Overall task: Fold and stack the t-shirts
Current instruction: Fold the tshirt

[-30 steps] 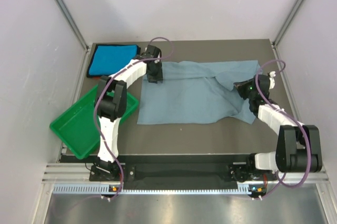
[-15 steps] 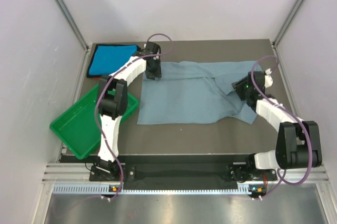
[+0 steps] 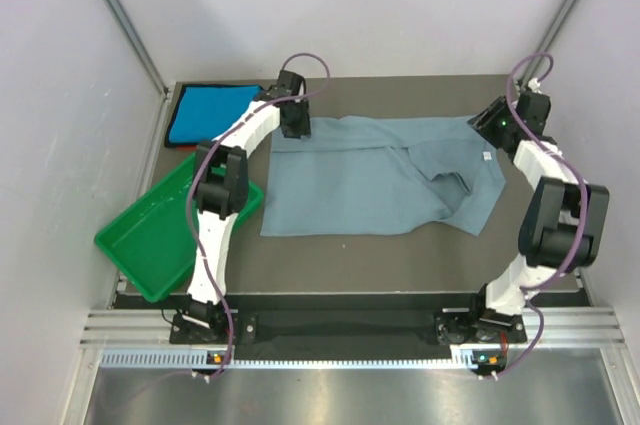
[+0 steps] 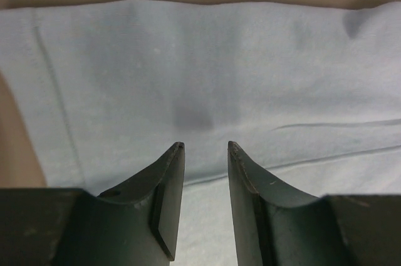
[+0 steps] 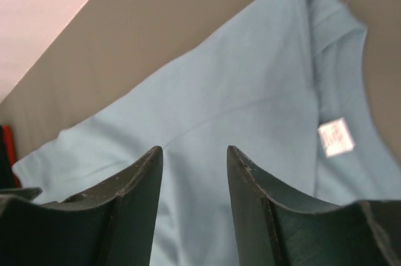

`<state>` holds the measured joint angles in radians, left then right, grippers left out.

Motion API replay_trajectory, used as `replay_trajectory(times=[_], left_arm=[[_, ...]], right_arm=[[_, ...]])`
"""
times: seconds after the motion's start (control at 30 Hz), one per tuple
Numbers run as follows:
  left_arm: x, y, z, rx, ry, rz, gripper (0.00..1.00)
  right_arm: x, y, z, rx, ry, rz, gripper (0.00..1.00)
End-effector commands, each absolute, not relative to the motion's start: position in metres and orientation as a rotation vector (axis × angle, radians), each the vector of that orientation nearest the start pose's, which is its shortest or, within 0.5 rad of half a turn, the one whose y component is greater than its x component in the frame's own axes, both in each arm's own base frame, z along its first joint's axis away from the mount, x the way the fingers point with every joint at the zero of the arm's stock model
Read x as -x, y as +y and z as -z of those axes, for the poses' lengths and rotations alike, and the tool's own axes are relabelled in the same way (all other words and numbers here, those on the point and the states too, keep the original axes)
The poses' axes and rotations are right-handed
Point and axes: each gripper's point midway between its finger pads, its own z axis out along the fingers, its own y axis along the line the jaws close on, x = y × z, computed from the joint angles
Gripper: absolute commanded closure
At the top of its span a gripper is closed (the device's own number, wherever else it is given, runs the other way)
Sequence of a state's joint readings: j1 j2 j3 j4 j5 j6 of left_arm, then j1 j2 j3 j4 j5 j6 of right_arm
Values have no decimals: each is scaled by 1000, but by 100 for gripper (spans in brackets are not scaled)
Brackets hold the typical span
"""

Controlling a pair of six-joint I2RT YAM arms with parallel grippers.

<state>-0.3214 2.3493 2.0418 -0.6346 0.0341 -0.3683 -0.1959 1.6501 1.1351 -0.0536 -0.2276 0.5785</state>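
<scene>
The turquoise t-shirt (image 3: pixel 210 113) lies folded at the upper left of the desk (image 3: pixel 400 255); the grey-blue t-shirt (image 3: pixel 350 180) sprawls across the middle, only its right part turned over; most folding and all stacking remain, I judge; the left jaws and right jaws stand spread, empty, over its upper corners.

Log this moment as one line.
left claw: open over grey-blue t-shirt | right claw: open near its white tag | turquoise t-shirt: far-left corner

Soft, even light — slightly blurred close-ups
</scene>
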Motion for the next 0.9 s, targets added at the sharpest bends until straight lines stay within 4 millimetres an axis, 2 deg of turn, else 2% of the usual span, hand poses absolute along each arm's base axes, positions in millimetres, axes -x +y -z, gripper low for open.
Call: replay_trajectory(times=[0.0, 0.03, 0.17, 0.2, 0.23, 0.33, 0.67, 0.87], left_arm=[[-556, -203, -65, 39, 2489, 355, 61], [-558, -202, -63, 49, 2488, 356, 61], [-568, -195, -50, 90, 2492, 350, 62], [-570, -191, -49, 115, 2491, 347, 62], [-572, -189, -46, 124, 2490, 353, 62], [-575, -187, -42, 139, 2489, 380, 62], [-578, -184, -38, 126, 2481, 381, 62], [-577, -181, -36, 116, 2495, 412, 62]], right_arm=[[-503, -42, -165, -503, 1996, -505, 54], [-514, -51, -158, -509, 1984, -486, 55], [-537, -82, -133, -505, 2017, -349, 56], [-544, -87, -138, -492, 2022, -333, 56], [-549, -89, -123, -484, 2051, -336, 56], [-558, -93, -107, -465, 2101, -347, 55], [-562, -117, -78, -505, 2120, -288, 54], [-567, -117, -71, -497, 2117, -310, 54]])
